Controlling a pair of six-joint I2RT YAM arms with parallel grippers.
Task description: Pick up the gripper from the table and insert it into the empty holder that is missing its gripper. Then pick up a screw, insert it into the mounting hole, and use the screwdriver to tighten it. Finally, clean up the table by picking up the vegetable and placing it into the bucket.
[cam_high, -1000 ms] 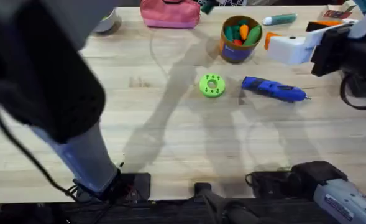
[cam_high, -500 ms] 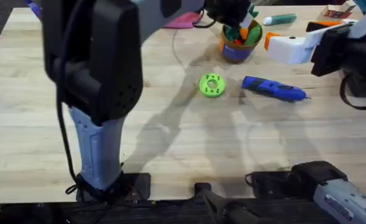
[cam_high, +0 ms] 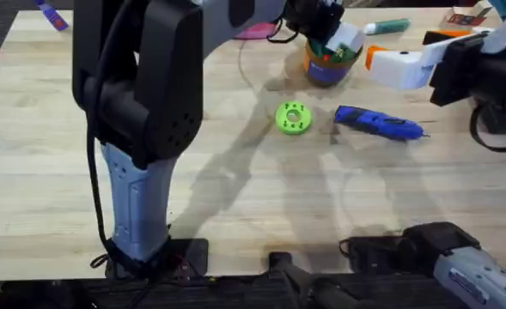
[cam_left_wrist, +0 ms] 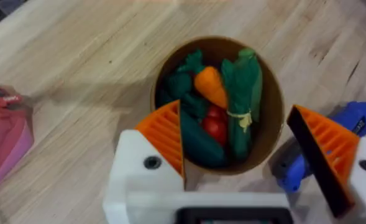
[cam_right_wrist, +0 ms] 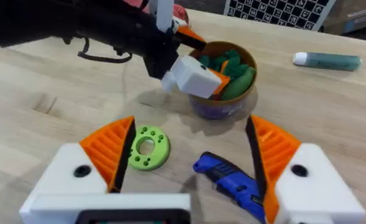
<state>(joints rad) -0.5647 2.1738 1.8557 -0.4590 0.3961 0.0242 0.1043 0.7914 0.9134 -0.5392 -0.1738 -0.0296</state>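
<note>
The brown-orange bucket (cam_left_wrist: 271, 106) holds several toy vegetables. A dark green vegetable (cam_left_wrist: 198, 142) lies inside it beside an orange carrot toy (cam_left_wrist: 210, 86). My left gripper (cam_left_wrist: 245, 152) hovers open right above the bucket (cam_high: 324, 67), nothing between its orange fingers (cam_left_wrist: 165, 132). It appears as the left gripper (cam_high: 334, 39) in the overhead view and as the left gripper (cam_right_wrist: 195, 78) in the right wrist view. The blue screwdriver (cam_high: 380, 124) lies on the table right of centre. My right gripper (cam_right_wrist: 189, 162) is open and empty at the far right (cam_high: 374, 60). The loose gripper, holder and screw are out of view.
A green disc (cam_high: 293, 118) with holes lies left of the screwdriver (cam_right_wrist: 229, 177). A teal marker (cam_high: 388, 27) rests at the back edge and a pink pouch (cam_left_wrist: 2, 134) sits left of the bucket. The left arm (cam_high: 141, 94) rises large over the table's left half.
The left arm has swung to the right, bringing its gripper over the bucket. The right arm, screwdriver and green disc have stayed put.
</note>
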